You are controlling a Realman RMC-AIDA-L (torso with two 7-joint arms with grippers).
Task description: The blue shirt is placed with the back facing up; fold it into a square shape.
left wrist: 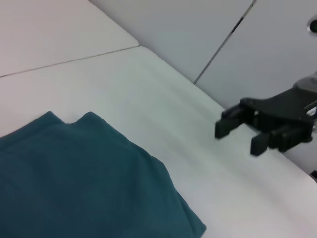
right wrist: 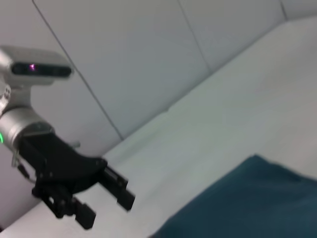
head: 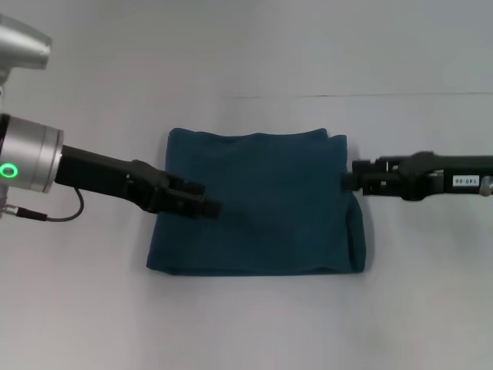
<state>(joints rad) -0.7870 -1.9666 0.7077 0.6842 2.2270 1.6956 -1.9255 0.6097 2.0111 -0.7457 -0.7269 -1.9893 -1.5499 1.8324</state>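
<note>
Blue shirt (head: 258, 204) folded into near-square block, flat at centre of white surface (head: 254, 324); far edge wavy, right side showing loose stacked layers.

Left gripper (head: 202, 199) raised over shirt's left part, fingers apart, holding nothing; right gripper (head: 349, 176) just beside right edge, fingers apart, empty.

Risks, judged: a low finger dragging top layer, opening fold; right layers slumping, spoiling square; snagged knit lifting with any rising gripper.

Writing: small white label on right arm (head: 465, 181), characters not legible; no print on shirt.
</note>
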